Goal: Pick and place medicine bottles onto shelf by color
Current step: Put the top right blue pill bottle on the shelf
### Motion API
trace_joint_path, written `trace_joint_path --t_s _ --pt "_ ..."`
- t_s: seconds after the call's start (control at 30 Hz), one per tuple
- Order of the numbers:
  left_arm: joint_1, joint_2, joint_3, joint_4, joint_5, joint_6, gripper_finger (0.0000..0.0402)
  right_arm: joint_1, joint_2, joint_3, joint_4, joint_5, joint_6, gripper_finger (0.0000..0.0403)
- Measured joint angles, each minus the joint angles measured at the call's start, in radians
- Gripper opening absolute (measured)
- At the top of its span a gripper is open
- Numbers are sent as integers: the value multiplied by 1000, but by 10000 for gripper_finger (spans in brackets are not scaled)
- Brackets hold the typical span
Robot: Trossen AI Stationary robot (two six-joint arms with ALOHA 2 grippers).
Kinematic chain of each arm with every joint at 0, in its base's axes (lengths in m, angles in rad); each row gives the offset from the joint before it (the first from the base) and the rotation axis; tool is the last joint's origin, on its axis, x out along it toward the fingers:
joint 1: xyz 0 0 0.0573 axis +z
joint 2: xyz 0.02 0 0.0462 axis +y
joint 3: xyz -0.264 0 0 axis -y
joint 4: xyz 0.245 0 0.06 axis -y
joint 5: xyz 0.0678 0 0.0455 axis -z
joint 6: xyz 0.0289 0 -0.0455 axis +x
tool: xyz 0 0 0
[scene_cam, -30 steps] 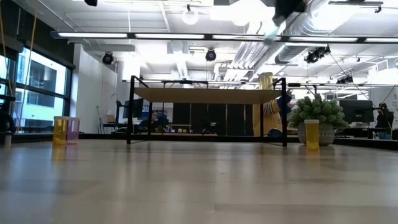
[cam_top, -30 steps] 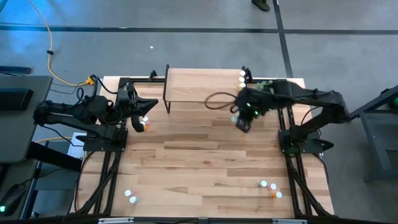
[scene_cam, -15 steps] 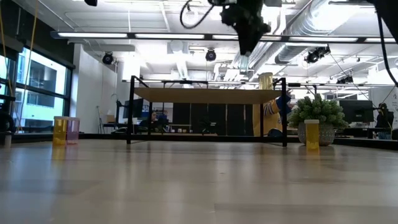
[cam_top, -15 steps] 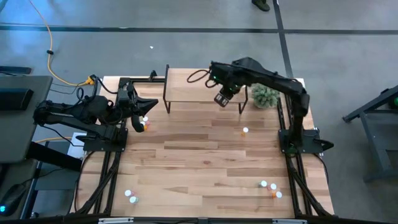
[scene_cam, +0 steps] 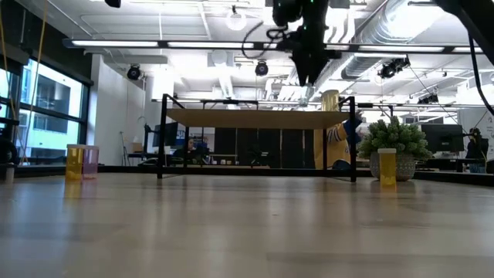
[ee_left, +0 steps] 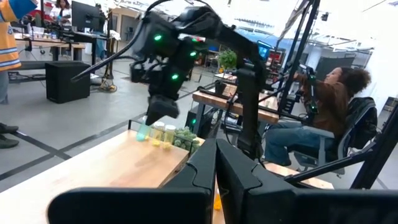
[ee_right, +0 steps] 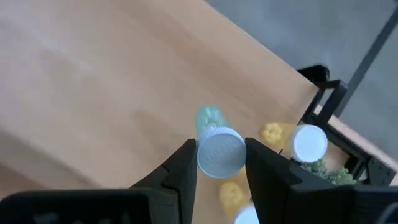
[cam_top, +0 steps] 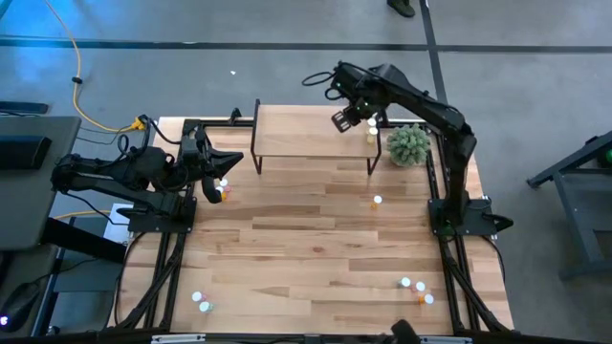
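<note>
The right hand [ee_right: 217, 163] grips a pale green bottle [ee_right: 216, 144] by its white cap above the shelf [cam_top: 306, 134], near the yellow bottles [ee_right: 273, 132] at its end. It should lower straight and release clear of them. The left hand [cam_top: 218, 182] waits shut by the bench [cam_top: 316, 239] edge.

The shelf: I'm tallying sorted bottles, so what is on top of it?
Yellowish bottles stand at the shelf top's right end. The right gripper holds a pale green bottle over it, hiding part of the surface.
</note>
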Motion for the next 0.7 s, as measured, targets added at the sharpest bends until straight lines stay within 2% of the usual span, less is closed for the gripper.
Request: trace_joint_path --t_s 0.17,0.7 --pt "0 0 0 0 0 0 1 -52 30 0 3 -48 -1 106" --pt "0 0 0 2 -3 0 1 -84 56 -2 27 -40 8 106"
